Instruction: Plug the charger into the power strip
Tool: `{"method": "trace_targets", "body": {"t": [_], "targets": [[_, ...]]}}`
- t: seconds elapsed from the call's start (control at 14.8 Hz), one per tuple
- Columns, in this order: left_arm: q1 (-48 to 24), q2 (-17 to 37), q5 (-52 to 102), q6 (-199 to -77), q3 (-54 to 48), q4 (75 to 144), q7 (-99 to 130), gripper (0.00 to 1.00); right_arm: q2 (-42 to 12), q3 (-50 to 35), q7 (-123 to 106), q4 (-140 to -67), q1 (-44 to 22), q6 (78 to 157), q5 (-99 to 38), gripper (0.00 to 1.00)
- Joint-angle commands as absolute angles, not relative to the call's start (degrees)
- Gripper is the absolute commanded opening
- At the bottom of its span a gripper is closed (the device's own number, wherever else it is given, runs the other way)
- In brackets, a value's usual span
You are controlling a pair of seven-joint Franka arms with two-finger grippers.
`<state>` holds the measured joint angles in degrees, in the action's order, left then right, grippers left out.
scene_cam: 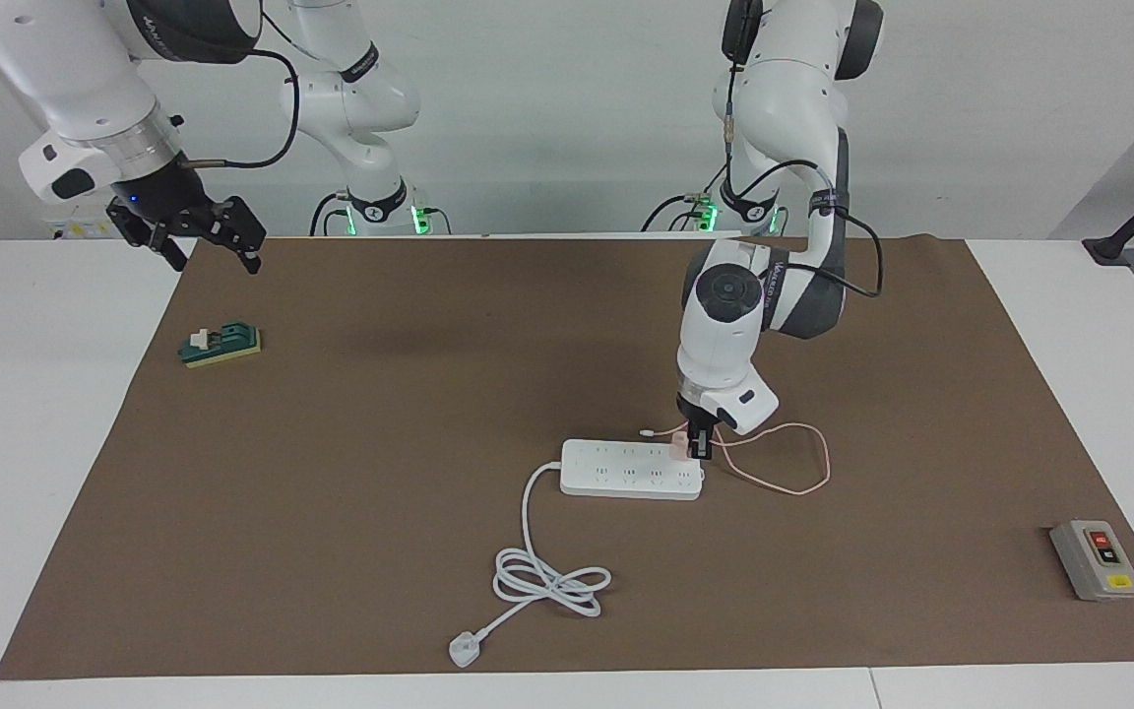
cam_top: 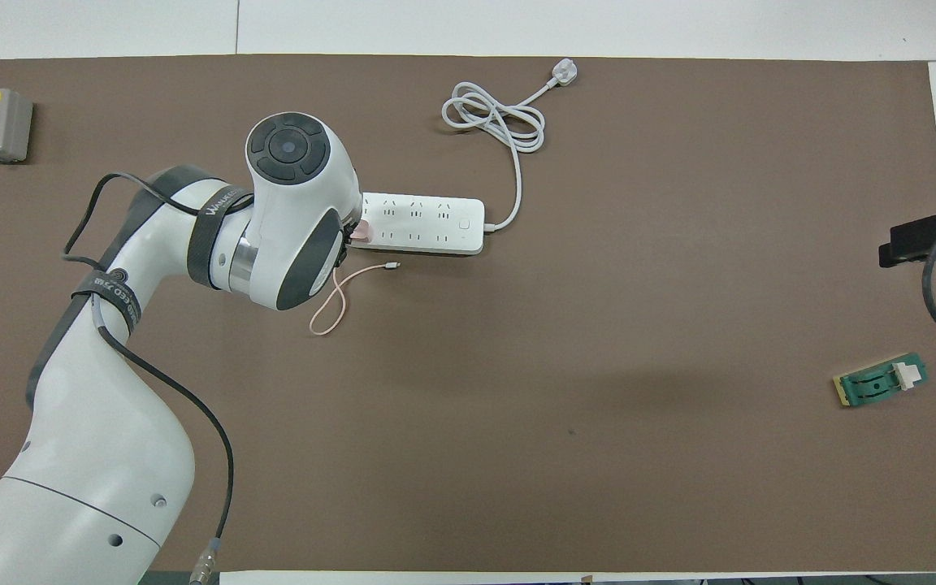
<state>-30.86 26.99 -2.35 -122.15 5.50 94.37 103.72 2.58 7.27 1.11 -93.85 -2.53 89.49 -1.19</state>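
Left gripper (scene_cam: 697, 448) clamped on the charger (scene_cam: 678, 445) at the end socket of the power strip (scene_cam: 631, 470).

Your left gripper points straight down so that the charger's prongs meet the strip square; the pink cube sits on the strip's end toward the left arm, on the row nearer the robots, and it appears seated or nearly so, though the arm hides the prongs. The charger's cable (scene_cam: 791, 463) loops loose on the surface beside the strip, clear of the sockets, so it should not drag on the insertion. The strip lies flat at mid-surface, its white cord (scene_cam: 547, 576) coiled farther from the robots, out of the arm's way. Your right gripper (scene_cam: 201, 234), fingers spread and empty, waits over the surface's edge near the green block (scene_cam: 220, 346); the grey button box (scene_cam: 1096, 559) stands well apart.
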Motion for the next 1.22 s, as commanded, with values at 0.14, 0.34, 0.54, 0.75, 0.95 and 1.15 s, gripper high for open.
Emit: {"method": "trace_targets", "body": {"t": [0.14,0.34,0.54,0.75,0.95,1.15], "targets": [[-32.2,30.3,-1.8,-126.1,5.8,94.7,103.4,0.00,3.1,6.2,-0.1,-94.0,-1.2,89.5,-0.5,1.00],[-31.6,29.8,-1.7,-125.9,5.7,94.2,102.6,0.17,3.1,6.2,-0.1,-94.0,-1.3,89.4,-0.5,1.00],[-30.7,29.1,-1.6,-124.7,6.2,92.2,101.9,1.00,3.2,6.2,-0.1,-94.1,-1.3,89.4,-0.5,1.00],[-29.0,28.0,-1.1,-119.5,6.2,88.9,99.9,1.00,3.2,6.2,-0.1,-94.1,-1.3,89.4,-0.5,1.00],[-27.7,26.5,-0.2,-112.5,6.2,85.0,95.8,1.00,3.2,6.2,-0.1,-94.1,-1.3,89.4,-0.5,1.00],[-24.4,21.2,3.3,-105.5,6.3,83.2,80.9,1.00,3.2,6.2,-0.1,-94.1,-1.3,89.3,-0.5,1.00]]}}
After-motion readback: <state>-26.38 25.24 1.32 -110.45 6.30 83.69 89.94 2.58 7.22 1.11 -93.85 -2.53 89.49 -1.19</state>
